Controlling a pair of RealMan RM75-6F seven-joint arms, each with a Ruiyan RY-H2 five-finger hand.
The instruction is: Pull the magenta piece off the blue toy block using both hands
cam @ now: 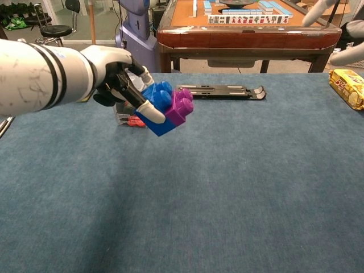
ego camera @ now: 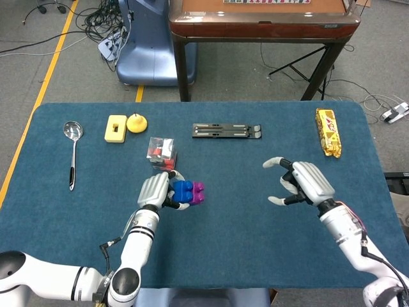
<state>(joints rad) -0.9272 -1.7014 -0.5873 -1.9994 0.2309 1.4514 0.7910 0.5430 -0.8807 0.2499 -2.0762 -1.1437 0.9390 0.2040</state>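
Gripping the blue toy block (cam: pixel 154 108), left robot hand (cam: pixel 116 77) holds it clear above the tabletop (cam: pixel 239 187); magenta piece (cam: pixel 181 107) attached on block's right side; right robot hand (ego camera: pixel 300 181) released, fingers spread, well apart from block.

surface (ego camera: pixel 255 256): blue cloth top, fills the lower part of the frame
spoon (ego camera: pixel 73 143): metal, far left, handle pointing toward the bottom
sponge (ego camera: pixel 115 128): yellow, upper left, just right of the spoon
pear (ego camera: pixel 136 122): yellow, touching or just beside the sponge's right edge
box (ego camera: pixel 161 152): small, clear, red inside, below the pear
rail (ego camera: pixel 227 131): black, flat, upper centre
snack bag (ego camera: pixel 328 132): yellow, upper right, lying lengthwise
mahjong table (cam: pixel 250 25): brown, behind the surface, tiles on top
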